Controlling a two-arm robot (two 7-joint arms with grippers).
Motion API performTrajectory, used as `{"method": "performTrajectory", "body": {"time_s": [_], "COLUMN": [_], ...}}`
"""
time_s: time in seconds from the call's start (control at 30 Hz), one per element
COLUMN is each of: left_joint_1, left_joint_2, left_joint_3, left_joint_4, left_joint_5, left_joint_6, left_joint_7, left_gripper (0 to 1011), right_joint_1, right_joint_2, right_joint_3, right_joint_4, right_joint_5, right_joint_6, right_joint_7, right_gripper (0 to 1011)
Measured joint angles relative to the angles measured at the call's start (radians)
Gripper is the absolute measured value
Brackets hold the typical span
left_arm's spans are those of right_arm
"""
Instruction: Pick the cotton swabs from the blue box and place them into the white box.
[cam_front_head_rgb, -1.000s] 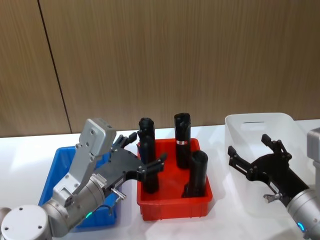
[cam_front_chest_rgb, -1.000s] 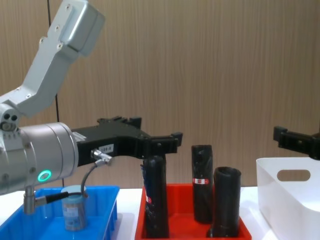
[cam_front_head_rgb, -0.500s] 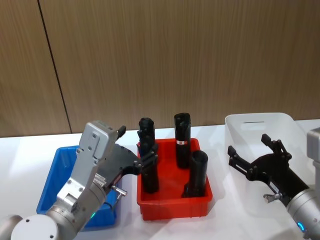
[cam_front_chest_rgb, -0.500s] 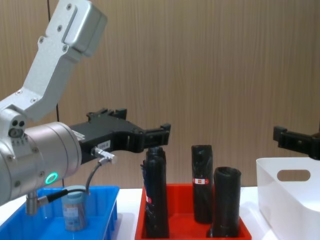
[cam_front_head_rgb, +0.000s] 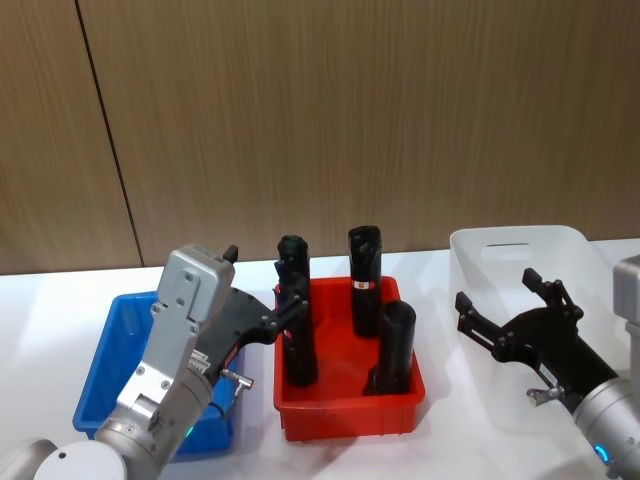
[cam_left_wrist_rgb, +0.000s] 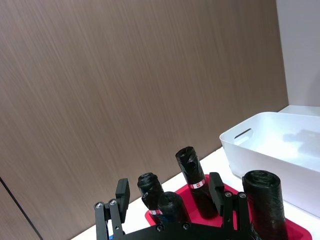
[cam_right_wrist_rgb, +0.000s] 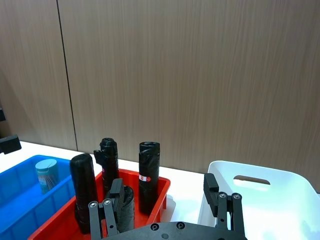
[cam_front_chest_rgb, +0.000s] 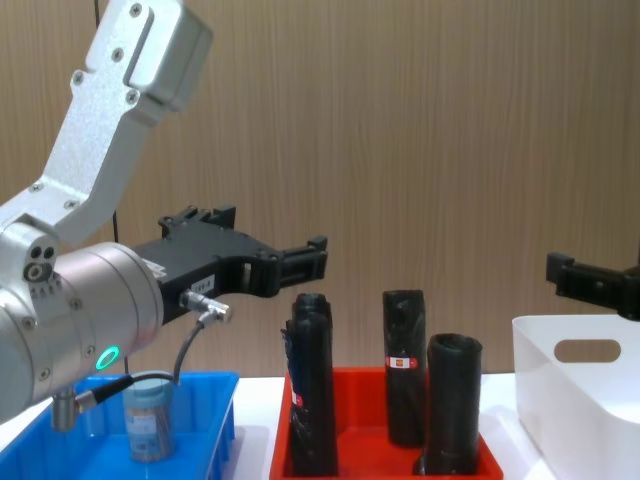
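One tub of cotton swabs (cam_front_chest_rgb: 148, 415), clear with a grey-blue lid, stands in the blue box (cam_front_chest_rgb: 215, 410); it also shows from the right wrist as the tub (cam_right_wrist_rgb: 46, 172) in that blue box (cam_right_wrist_rgb: 20, 202). My left gripper (cam_front_head_rgb: 265, 280) hangs open and empty above the blue box's inner edge, beside the red tray, well above the tub. In the head view my left arm hides the tub. The white box (cam_front_head_rgb: 520, 250) stands at the right. My right gripper (cam_front_head_rgb: 496, 288) is open and empty, held in front of it.
A red tray (cam_front_head_rgb: 350, 415) stands between the two boxes and holds several tall black cylinders (cam_front_head_rgb: 365, 265). The nearest cylinder (cam_front_chest_rgb: 310, 390) rises close under my left gripper's fingers. A wooden wall closes off the back of the white table.
My left gripper has risen and drawn back to the left, from over the red tray's cylinders toward the blue box. The right arm has not moved.
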Motion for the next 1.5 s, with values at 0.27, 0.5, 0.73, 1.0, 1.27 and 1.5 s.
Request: {"method": "performTrajectory", "body": {"time_s": [0.27,0.5,0.73,1.0,1.27,1.5], "left_joint_1": [0.000,0.000,-0.001,-0.001,-0.001,-0.001], "left_joint_2": [0.000,0.000,0.000,0.001,0.000,0.000], "left_joint_3": [0.000,0.000,-0.001,-0.001,-0.001,-0.001], "left_joint_4": [0.000,0.000,0.000,0.001,0.001,0.001], "left_joint_5": [0.000,0.000,0.000,0.000,0.000,0.000], "left_joint_6": [0.000,0.000,0.000,0.001,0.001,0.001], "left_joint_7": [0.001,0.001,0.001,0.001,0.001,0.001], "left_gripper": [1004,1004,1004,1004,1004,1004], "right_joint_1": [0.000,0.005,0.018,0.047,0.091,0.129], "right_joint_2": [0.000,0.001,0.008,0.014,0.008,-0.008], "right_joint_3": [0.001,0.003,0.007,0.010,0.004,-0.007], "right_joint_4": [0.000,0.003,0.012,0.039,0.091,0.143], "right_joint_5": [0.000,0.008,0.016,0.022,0.019,0.001], "right_joint_6": [0.001,0.014,0.047,0.101,0.147,0.169], "right_joint_7": [0.003,0.023,0.072,0.158,0.241,0.285], "right_gripper": [1001,1002,1001,1002,1002,1001]}}
